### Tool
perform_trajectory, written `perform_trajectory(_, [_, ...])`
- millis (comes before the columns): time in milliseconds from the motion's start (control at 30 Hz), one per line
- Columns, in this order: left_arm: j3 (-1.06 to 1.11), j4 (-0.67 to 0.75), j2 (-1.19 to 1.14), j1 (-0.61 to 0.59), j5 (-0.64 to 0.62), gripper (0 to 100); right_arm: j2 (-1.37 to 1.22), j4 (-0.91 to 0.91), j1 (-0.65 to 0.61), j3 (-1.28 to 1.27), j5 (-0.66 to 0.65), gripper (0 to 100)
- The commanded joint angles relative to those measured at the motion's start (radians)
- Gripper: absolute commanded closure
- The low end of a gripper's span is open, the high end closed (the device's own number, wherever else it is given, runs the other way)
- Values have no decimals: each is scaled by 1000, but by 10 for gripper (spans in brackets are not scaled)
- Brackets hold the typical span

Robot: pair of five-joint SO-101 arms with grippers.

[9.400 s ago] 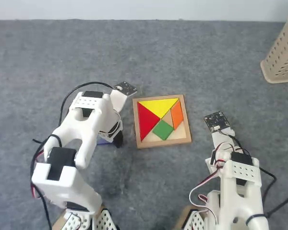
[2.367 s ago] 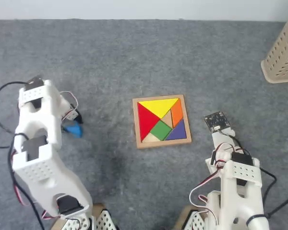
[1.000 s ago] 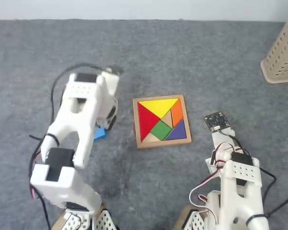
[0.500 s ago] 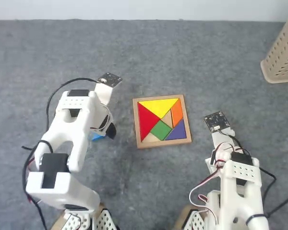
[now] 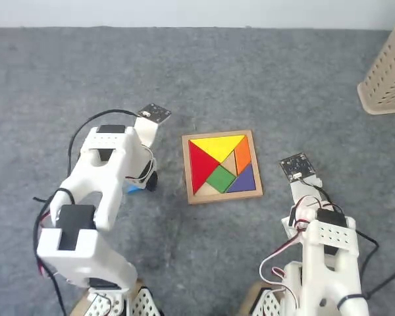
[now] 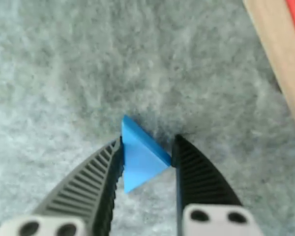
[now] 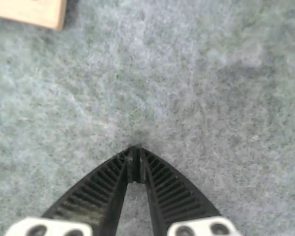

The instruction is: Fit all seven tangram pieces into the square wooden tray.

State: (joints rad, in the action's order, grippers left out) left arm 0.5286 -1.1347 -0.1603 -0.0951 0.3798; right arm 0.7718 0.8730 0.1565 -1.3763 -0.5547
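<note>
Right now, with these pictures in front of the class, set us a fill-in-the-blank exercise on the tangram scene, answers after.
1. The left hand is part open around a triangle coloured ___.
2. In the square wooden tray, the large triangle along the edge farthest from the arms is ___.
3. The square piece in the tray is ___.
4. The right hand is ___, with nothing between its fingers.

Missing words: blue; yellow; green; shut.
</note>
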Motion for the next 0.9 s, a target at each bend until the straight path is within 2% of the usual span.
perform_trajectory(0, [-13, -51, 83, 0, 17, 923, 25, -15, 7, 2, -17, 992])
perform_trajectory(100, [-18, -107, 137, 11, 41, 923, 25, -15, 7, 2, -17, 992])
perform_trajectory(267, [-18, -184, 227, 12, 77, 844, 25, -15, 7, 2, -17, 992])
perform_trajectory(467, [-13, -198, 261, 14, 87, 808, 25, -15, 7, 2, -15, 992])
perform_trajectory(700, [119, -95, 261, 32, 115, 809, 25, -15, 7, 2, -14, 992])
perform_trajectory(867, [209, -37, 261, -5, 155, 809, 25, -15, 8, 2, -14, 992])
